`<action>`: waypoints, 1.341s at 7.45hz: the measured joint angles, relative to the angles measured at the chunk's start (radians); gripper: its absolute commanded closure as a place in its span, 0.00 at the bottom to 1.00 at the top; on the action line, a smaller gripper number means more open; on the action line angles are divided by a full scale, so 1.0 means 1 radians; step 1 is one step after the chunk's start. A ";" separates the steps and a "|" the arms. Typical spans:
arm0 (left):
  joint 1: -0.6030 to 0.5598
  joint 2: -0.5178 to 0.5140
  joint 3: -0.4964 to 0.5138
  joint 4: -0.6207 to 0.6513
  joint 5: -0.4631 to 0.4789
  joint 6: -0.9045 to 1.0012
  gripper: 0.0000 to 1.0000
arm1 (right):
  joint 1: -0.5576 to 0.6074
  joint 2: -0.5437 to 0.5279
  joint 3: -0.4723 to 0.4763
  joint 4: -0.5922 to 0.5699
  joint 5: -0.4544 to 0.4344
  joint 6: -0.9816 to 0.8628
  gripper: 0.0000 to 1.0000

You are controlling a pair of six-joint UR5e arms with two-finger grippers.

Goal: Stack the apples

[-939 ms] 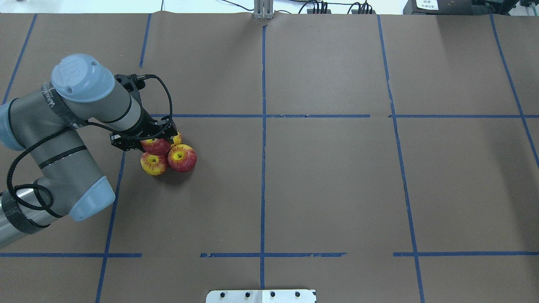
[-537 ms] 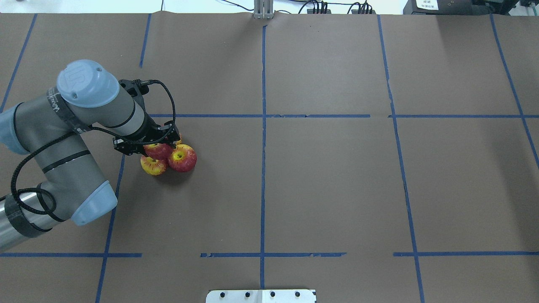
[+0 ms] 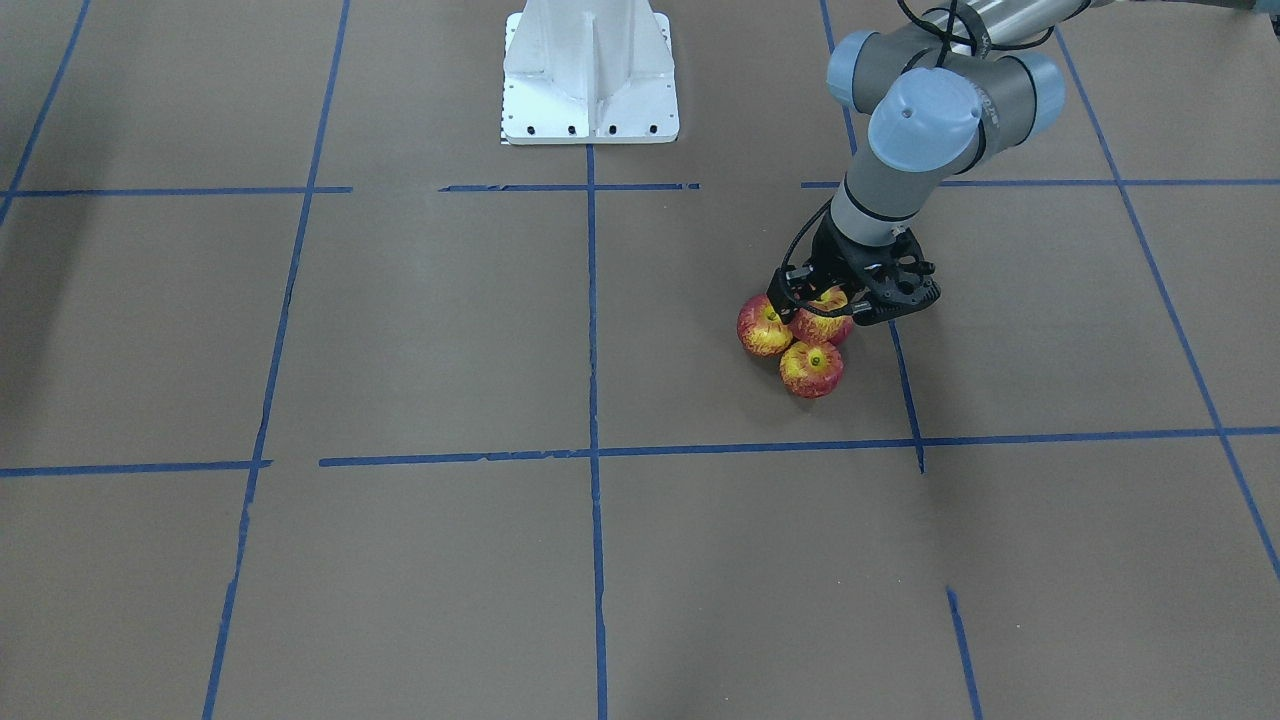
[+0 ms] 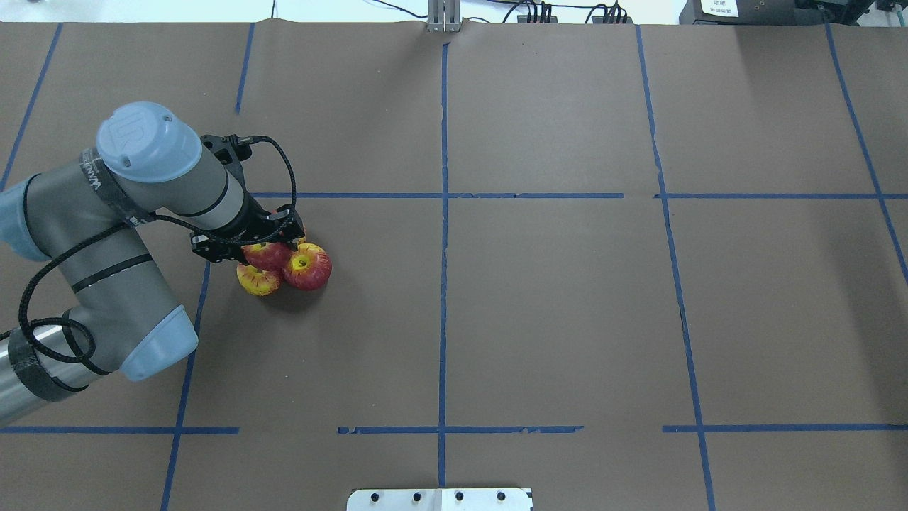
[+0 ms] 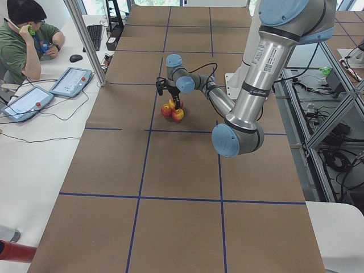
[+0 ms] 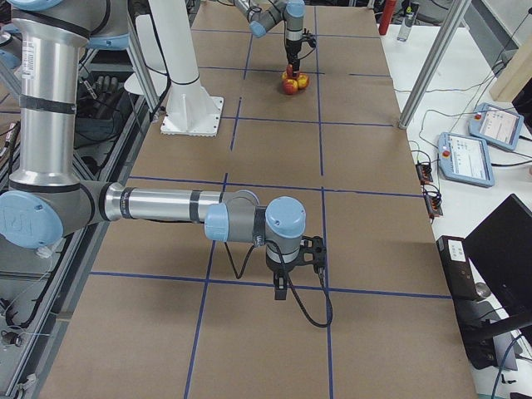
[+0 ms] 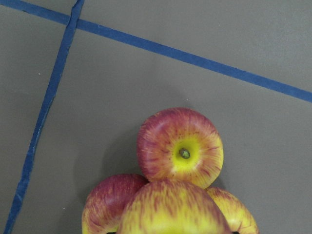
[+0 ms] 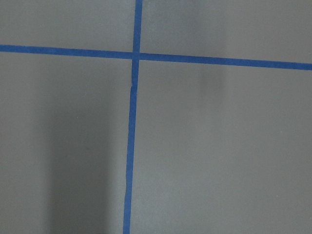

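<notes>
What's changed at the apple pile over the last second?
The left gripper, opening around the top apple, shifted slightly toward the robot's side in the overhead view, so that apple now overlaps more of the lower apples. Most of the shift came early; the last half second shows almost none. The lower apples stayed put, and the grip opened a little.

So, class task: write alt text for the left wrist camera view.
A top apple sits nearest the camera over three clustered apples, the far apple showing its yellow stem dimple. Blue tape lines cross the brown table paper behind.
</notes>
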 measured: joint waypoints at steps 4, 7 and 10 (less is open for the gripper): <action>-0.028 0.001 -0.037 0.005 0.000 0.012 0.01 | 0.000 0.000 0.000 0.000 0.000 0.000 0.00; -0.147 0.034 -0.093 0.011 -0.001 0.152 0.01 | 0.000 0.000 0.000 0.000 0.000 0.000 0.00; -0.321 0.186 -0.140 0.009 -0.025 0.526 0.01 | 0.000 0.000 0.000 0.000 0.000 0.000 0.00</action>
